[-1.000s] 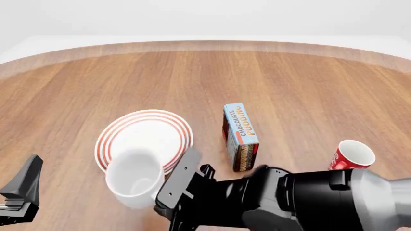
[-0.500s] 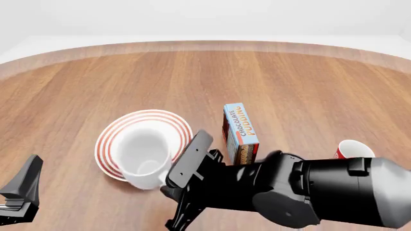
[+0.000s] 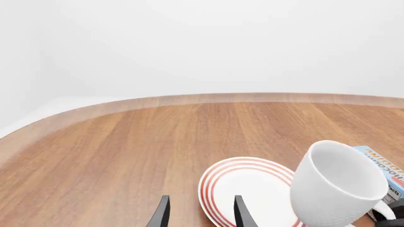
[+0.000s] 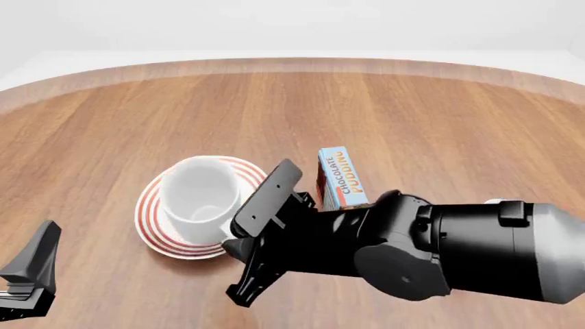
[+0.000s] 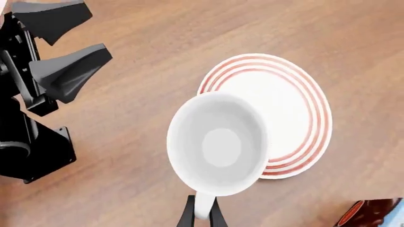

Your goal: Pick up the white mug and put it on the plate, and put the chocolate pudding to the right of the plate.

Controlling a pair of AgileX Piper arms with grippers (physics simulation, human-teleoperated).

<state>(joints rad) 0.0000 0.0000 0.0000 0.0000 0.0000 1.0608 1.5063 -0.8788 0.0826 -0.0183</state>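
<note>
The white mug (image 4: 201,190) hangs over the plate (image 4: 151,218), slightly tilted, mouth up. My right gripper (image 4: 233,240) is shut on the mug's handle; in the right wrist view its fingers (image 5: 188,215) pinch the handle below the mug (image 5: 218,142), which overlaps the plate (image 5: 296,109). The chocolate pudding (image 4: 343,179) lies just right of the plate, partly behind my right arm. My left gripper (image 4: 37,267) is open and empty at the near left. In the left wrist view the mug (image 3: 338,189) floats above the plate (image 3: 246,189), with the pudding (image 3: 386,171) behind it.
My bulky right arm (image 4: 429,250) crosses the near right of the wooden table (image 4: 412,116) and hides the red mug there. The left gripper (image 5: 98,30) shows in the right wrist view, apart from the plate.
My right gripper has carried the white mug away from me, from the plate's near edge to over its middle. The left arm has not moved.
</note>
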